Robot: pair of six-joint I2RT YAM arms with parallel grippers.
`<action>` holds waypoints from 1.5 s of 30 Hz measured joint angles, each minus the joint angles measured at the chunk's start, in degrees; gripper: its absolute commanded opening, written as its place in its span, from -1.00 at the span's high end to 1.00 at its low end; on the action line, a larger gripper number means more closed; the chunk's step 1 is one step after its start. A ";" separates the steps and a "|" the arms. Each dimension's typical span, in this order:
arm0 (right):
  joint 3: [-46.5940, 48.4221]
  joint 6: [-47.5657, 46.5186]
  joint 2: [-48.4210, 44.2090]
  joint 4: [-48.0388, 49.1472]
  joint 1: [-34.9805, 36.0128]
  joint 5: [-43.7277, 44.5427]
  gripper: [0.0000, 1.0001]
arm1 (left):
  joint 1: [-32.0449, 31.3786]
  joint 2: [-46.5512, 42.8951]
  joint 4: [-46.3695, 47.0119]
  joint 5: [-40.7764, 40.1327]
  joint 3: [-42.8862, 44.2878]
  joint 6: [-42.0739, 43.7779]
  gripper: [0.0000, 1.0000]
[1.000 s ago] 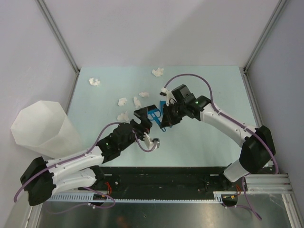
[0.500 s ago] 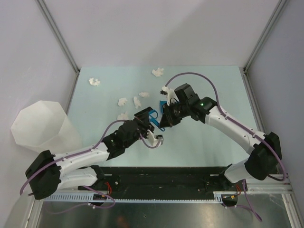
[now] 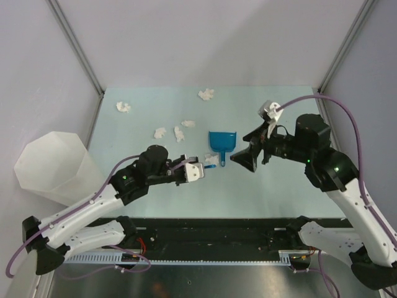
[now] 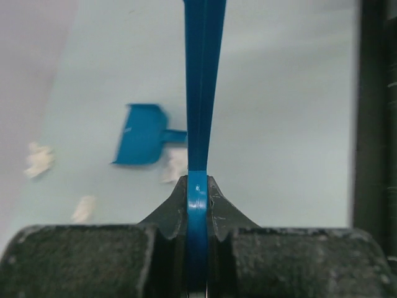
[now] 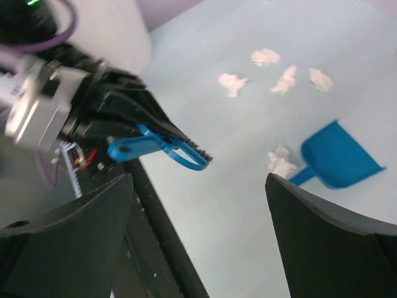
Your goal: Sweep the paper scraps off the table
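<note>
Brush (image 4: 200, 93) pinched in left hand (image 4: 197, 185); right hand (image 5: 197, 189) spread wide over table (image 3: 279, 186)

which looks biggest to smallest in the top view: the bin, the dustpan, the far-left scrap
1. bin, by far the largest
2. dustpan
3. far-left scrap

The bin's top may sit nearer the camera, but the gaps are too wide for that to change the order.

Mint table (image 3: 248, 194): paper scraps (image 3: 206, 94), blue dustpan (image 3: 222, 139)

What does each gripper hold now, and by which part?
Left gripper clamps the blue brush by its flat handle. Right gripper is open and holds nothing.
</note>
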 measured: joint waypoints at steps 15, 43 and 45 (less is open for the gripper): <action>-2.34 -10.12 2.14 -1.22 17.81 -6.19 -0.20 | 2.67 1.77 -7.58 24.11 1.25 -12.33 1.00; -7.69 0.63 2.80 6.23 0.50 25.79 1.00 | 3.37 11.93 -7.06 3.48 11.19 -17.31 -0.78; -9.49 2.16 2.32 7.61 -6.54 29.53 1.00 | 3.32 16.48 -7.15 -1.18 14.86 -20.33 -0.43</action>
